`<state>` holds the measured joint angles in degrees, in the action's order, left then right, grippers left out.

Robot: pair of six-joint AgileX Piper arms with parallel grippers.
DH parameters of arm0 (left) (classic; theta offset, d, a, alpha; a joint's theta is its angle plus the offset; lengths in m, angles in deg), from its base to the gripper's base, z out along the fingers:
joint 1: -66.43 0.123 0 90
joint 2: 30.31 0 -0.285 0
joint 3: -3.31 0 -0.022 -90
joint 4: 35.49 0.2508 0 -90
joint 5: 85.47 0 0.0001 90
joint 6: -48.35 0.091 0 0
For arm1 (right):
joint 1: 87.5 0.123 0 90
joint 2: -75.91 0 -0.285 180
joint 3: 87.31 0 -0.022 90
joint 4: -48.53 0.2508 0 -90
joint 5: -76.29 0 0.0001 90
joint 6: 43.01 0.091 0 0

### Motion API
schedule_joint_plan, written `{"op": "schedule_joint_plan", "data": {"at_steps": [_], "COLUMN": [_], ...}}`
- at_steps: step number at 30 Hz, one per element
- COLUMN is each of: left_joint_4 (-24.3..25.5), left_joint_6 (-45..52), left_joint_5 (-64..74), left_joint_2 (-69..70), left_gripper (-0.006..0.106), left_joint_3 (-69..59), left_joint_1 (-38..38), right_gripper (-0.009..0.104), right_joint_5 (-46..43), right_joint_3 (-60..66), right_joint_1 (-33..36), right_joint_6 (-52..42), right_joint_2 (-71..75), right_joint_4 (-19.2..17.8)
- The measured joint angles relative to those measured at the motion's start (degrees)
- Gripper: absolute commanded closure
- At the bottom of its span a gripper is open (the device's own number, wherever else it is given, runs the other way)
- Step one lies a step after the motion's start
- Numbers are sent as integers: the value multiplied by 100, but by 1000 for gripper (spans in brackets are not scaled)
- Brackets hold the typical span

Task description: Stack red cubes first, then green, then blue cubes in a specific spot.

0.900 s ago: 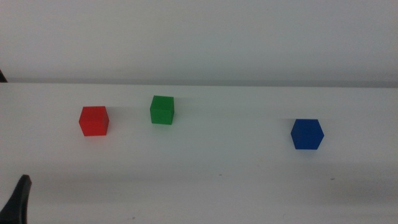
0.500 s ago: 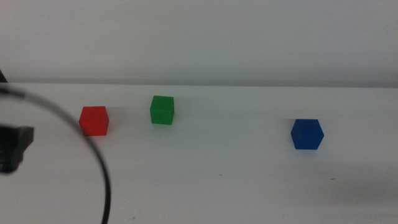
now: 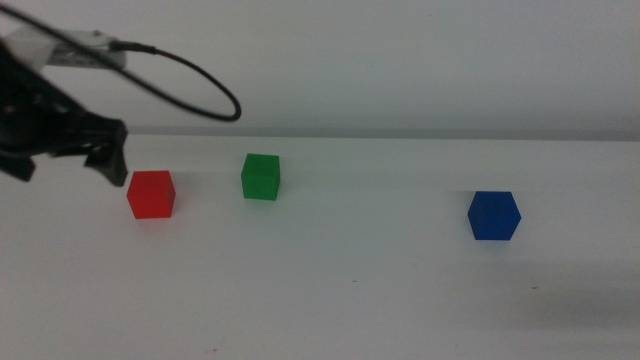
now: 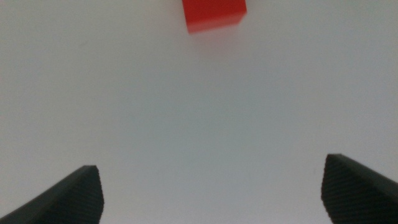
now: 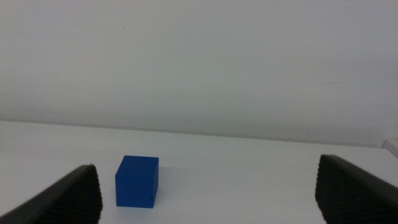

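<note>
The red cube (image 3: 151, 194) sits on the white table at the left, with the green cube (image 3: 261, 177) a little to its right and the blue cube (image 3: 494, 215) far to the right. All three stand apart. My left gripper (image 3: 67, 172) is open and empty, hovering just left of and above the red cube. In the left wrist view the red cube (image 4: 213, 14) lies ahead of the open left gripper (image 4: 214, 193). My right gripper (image 5: 208, 193) is open and empty, out of the middle view. The blue cube (image 5: 137, 181) lies ahead of it.
A white wall (image 3: 400, 70) rises behind the table. A black cable (image 3: 205, 85) loops from the left arm above the table's back edge. Bare white tabletop (image 3: 350, 280) lies in front of the cubes.
My left arm has come up from the picture's bottom left corner to just left of the red cube. The cubes have not moved.
</note>
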<state>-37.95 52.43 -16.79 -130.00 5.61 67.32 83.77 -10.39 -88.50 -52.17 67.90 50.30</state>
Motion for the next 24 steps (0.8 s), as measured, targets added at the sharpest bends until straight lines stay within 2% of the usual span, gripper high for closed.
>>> {"op": "schedule_joint_plan", "data": {"at_steps": [6,11,24], "left_joint_4": [91,246,185], "left_joint_6": [-270,-942,-1513], "left_joint_5": [69,83,-373], "left_joint_2": [-1023,-1706,-2521], "left_gripper": [7,7,7], "left_joint_3": [865,1413,1584], "left_joint_1": [-159,-286,-321], "right_gripper": [3,3,3], "right_joint_5": [0,0,0], "right_joint_3": [0,0,0], "right_joint_1": [0,0,0], "right_joint_6": [0,0,0], "right_joint_2": [0,0,0], "right_joint_4": [0,0,0]}}
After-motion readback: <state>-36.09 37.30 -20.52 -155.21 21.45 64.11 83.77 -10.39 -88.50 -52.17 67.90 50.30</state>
